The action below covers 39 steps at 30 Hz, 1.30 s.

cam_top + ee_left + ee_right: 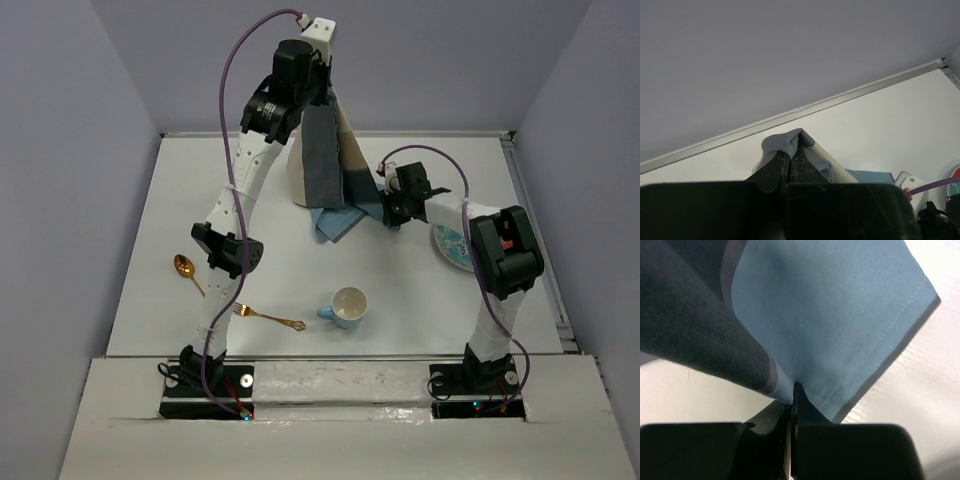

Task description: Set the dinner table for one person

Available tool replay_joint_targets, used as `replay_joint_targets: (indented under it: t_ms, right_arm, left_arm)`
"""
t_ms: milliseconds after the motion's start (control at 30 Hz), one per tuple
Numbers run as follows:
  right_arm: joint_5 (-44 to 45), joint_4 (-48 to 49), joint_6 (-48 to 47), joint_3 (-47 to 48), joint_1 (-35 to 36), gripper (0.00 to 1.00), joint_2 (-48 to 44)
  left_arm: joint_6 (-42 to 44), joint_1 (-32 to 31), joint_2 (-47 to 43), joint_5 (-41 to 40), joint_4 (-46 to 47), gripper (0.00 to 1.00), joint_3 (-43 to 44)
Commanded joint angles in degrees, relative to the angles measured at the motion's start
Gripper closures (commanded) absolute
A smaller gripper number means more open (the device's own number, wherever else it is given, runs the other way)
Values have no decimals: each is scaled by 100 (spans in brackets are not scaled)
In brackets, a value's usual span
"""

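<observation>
Dinner table (200, 200) is the big plain white top both my arms are bolted to. Jaws first, then outward.

My left gripper (791, 150) is raised high over the far middle of the table, fingers pinched together on a grey fold of the cloth mat (322, 160). My right gripper (791, 390) is down low, right of centre, clamped tight on a light blue edge of the same mat, close to a corner. So the mat hangs from the left pinch like a little tent, with grey, beige and blue stripes showing and its blue bottom part bunched on the table.

Containers: a pale blue cup (349, 305) stands upright near the middle, towards the near edge, and all I can see in it is its cream inside. A plate (448, 248) with a teal pattern lies on the right, partly hidden behind my right arm, so I can't tell what's on the covered part.

On the left lies a gold spoon (186, 268), and a gold fork (268, 318) lies between it and the cup, both flat on the table and well apart from the mat.

Plain lilac-grey walls (60, 150) close in the left, far and right sides, and a thin rail runs along the far edge.

Count: one mat, one cup, one plate, one spoon, one fork.
</observation>
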Motion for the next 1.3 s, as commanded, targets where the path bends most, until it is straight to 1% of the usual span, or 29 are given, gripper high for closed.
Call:
replay_joint_targets:
  t_ms: [0, 100, 133, 167, 233, 333, 433, 600, 700, 767, 833, 867, 900, 933, 967, 1000, 1033, 1067, 1100, 1167, 1267]
  right_arm:
    - [447, 433, 259, -96, 48, 100, -688]
    - [903, 460, 400, -150, 48, 100, -1461]
    - [949, 469, 427, -176, 48, 100, -1689]
    - [1158, 469, 444, -202, 48, 100, -2144]
    - [1432, 460, 515, -211, 48, 100, -2603]
    - [1687, 320, 549, -141, 48, 100, -3447]
    - [1828, 40, 769, 87, 48, 100, -4123]
    - [1706, -628, 936, 737, 48, 100, -4732]
    - [1548, -857, 989, 887, 48, 100, -5057]
    - [1451, -972, 1015, 1045, 48, 100, -5163]
    - [1258, -1156, 1068, 1150, 48, 100, -5277]
    - [1196, -1200, 1077, 1229, 48, 100, -5312]
    - [1126, -1236, 1112, 1265, 48, 100, -5347]
    - [1021, -1279, 1156, 1300, 48, 100, -5417]
    - [811, -1332, 1191, 1361, 48, 100, -5470]
    - [809, -1333, 1191, 1397, 48, 100, -5471]
    - [739, -1350, 1200, 1406, 48, 100, -5506]
    - [730, -1359, 1192, 1449, 48, 100, -5489]
    - [739, -1368, 1174, 1476, 48, 100, -5462]
    - [782, -1464, 1139, 1537, 48, 100, -5314]
    - [949, -1464, 1007, 1546, 48, 100, -5155]
  left_arm:
    - [160, 17, -327, -255, 213, 100, 264]
    - [160, -1, -537, -325, 204, 100, 264]
    - [160, -27, -599, -465, 196, 100, 264]
    - [221, -62, -748, -570, 187, 100, 273]
    - [292, -193, -916, -886, 204, 100, 273]
    - [292, -282, -1285, -1107, 178, 100, 273]
    - [205, -317, -1644, -1195, 152, 100, 273]
    - [55, -344, -2225, -1160, 73, 100, 255]
    - [-15, -335, -2602, -1099, 134, 100, 2]
    - [-33, -344, -2831, -968, 248, 100, -464]
    - [-24, -344, -3262, -880, 511, 100, -929]
    - [-7, -344, -3446, -870, 756, 100, -1505]
    - [28, -344, -3857, -862, 897, 100, -1868]
    - [37, -344, -4078, -853, 1090, 100, -2690]
    - [81, -344, -4577, -853, 1553, 100, -3142]
    - [81, -344, -4825, -879, 1810, 100, -3633]
    - [107, -344, -5028, -1001, 2083, 100, -4482]
    - [134, -352, -5360, -1098, 2590, 100, -4839]
    - [177, -344, -5442, -1229, 2786, 100, -5129]
    - [256, -335, -5426, -1476, 2990, 100, -5351]
    - [292, -335, -5013, -1670, 2745, 100, -5002]
